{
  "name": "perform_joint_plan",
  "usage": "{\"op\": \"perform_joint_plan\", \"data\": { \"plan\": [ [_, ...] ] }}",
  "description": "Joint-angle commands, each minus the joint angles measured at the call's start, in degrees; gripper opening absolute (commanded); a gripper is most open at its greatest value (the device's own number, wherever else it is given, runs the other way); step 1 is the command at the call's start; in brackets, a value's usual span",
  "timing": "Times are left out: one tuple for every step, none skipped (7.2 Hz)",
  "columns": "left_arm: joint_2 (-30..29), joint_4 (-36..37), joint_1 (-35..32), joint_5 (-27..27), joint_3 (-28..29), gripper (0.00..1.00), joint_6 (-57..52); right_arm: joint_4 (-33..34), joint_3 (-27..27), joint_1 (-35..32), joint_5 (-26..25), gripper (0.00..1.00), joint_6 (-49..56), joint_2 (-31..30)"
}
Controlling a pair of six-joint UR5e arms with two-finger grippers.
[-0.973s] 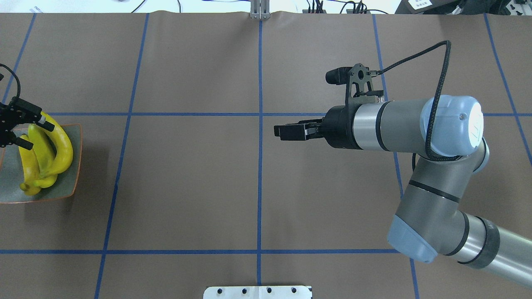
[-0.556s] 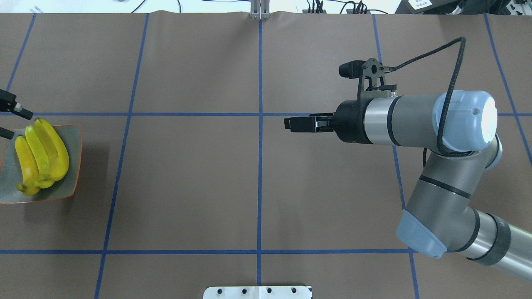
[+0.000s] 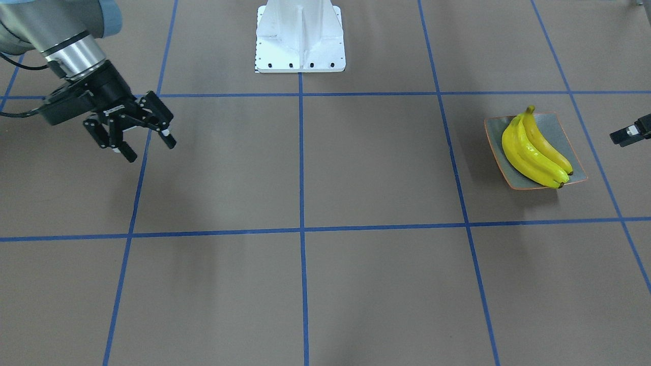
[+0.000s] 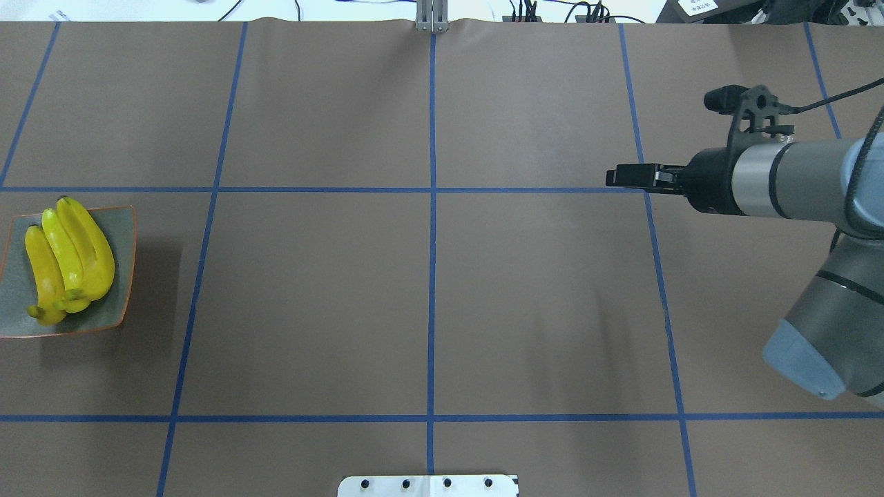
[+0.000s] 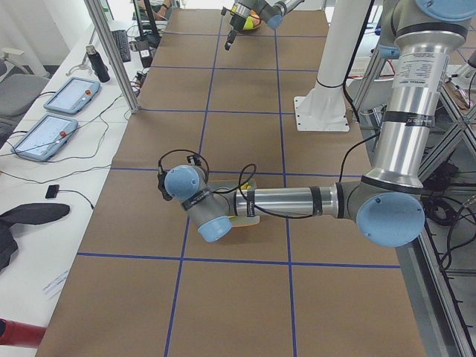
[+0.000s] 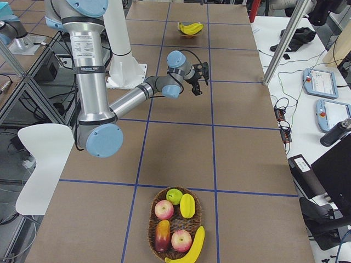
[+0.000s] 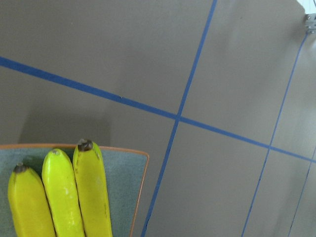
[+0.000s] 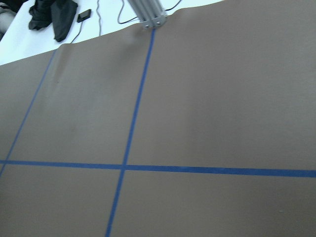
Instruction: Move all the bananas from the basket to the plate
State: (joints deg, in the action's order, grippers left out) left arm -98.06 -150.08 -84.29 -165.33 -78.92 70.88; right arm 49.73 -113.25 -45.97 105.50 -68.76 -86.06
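Three yellow bananas point(image 4: 69, 259) lie side by side on the grey-green plate point(image 4: 117, 304) at the table's left end; they also show in the front view point(image 3: 534, 152) and the left wrist view point(image 7: 59, 192). One more banana point(image 6: 192, 245) lies on the front rim of the wicker basket point(image 6: 149, 230) at the right end. My left gripper point(image 3: 623, 136) is open and empty, off beside the plate point(image 3: 554, 133), with one finger in view. My right gripper point(image 4: 611, 178) is open point(image 3: 151, 151) and empty, above the table, well short of the basket.
The basket also holds apples and other fruit point(image 6: 173, 219). The white robot base point(image 3: 300, 40) stands at the table's middle edge. Aluminium posts point(image 6: 279, 44) and tablets point(image 6: 321, 82) line the operators' side.
My left gripper let go of the bananas and drew back out of the overhead view; the bananas settled on the plate. My right gripper moved to the right.
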Motion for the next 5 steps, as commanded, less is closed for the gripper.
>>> {"op": "perform_joint_plan", "data": {
  "plan": [
    [0.93, -0.04, -0.88, 9.46, -2.29, 0.99, 0.4, -0.16, 0.48, -3.86, 1.56, 1.0, 2.05, -4.64],
    [1.64, -0.13, -0.97, 13.33, -3.08, 0.99, 0.06, -0.16, 0.57, -4.13, 1.47, 1.0, 2.05, -5.0],
    [1.73, -0.22, -0.88, 19.37, -3.87, 0.99, -0.73, -0.16, 1.01, -4.57, 1.29, 1.0, 2.49, -5.52],
    [1.64, -0.3, -0.53, 24.31, -4.14, 0.99, -1.26, -0.16, 2.06, -5.88, 1.55, 1.0, 5.62, -5.96],
    [1.82, -0.04, -0.18, 26.97, -4.14, 0.99, -7.79, -0.07, 3.11, -7.72, 2.16, 1.0, 11.14, -7.62]
  ]
}}
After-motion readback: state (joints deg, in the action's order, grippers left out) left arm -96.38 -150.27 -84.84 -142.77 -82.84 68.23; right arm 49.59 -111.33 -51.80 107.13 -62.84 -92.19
